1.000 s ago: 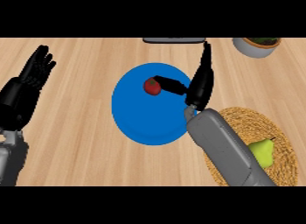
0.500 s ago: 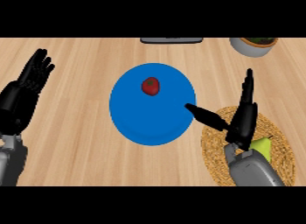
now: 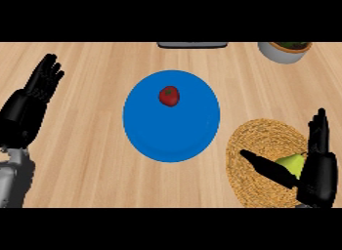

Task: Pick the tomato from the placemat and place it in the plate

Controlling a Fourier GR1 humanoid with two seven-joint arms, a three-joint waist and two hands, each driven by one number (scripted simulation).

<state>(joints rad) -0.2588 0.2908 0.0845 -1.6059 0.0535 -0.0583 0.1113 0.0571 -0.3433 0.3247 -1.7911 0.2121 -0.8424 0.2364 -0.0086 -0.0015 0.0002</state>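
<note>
Fingers (image 3: 319, 128) of right hand (image 3: 319, 176) are straight and pressed together, pointing up, w/ the thumb spread out to the left. It holds nothing and is over the woven placemat (image 3: 255, 141) nr the front-right corner of the counter (image 3: 95, 171). Tomato (image 3: 169, 96) lies on the blue plate (image 3: 170, 139), in its far half, approx. at counter ctr, well apart from both hands. Green pear (image 3: 295, 163) lies on the placemat, just beside the right thumb. Left hand (image 3: 24, 112) rests at the left edge, fingers straight and a little spread, empty. Grey bowl (image 3: 282, 52) is at the far-right corner, dark flat object (image 3: 192, 44) at the far edge.
</note>
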